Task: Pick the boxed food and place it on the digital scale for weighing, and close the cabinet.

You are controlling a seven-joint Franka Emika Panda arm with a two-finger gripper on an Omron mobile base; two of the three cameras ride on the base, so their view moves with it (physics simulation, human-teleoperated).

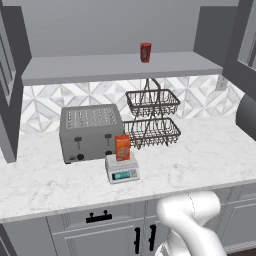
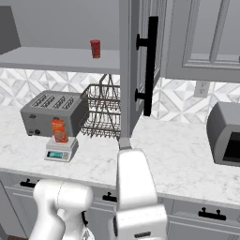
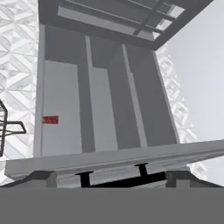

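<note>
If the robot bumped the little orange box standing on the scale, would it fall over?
Probably, yes. The boxed food is tall and narrow and stands upright on its small end, so a sideways nudge could likely tip it. It sits on the digital scale, whose platform is small, so a slide might carry it off the edge. It looks like a stiff carton, so it likely wouldn't squash.

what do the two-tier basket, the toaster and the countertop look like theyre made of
Two-tier basket: thin dark wire, probably metal, since you can see through its open mesh to the wall behind.
Toaster: grey with a dull sheen and dark knobs, which suggests brushed metal, though painted plastic is possible.
Countertop: white with faint grey veins, like polished marble or a stone-look laminate.
</note>
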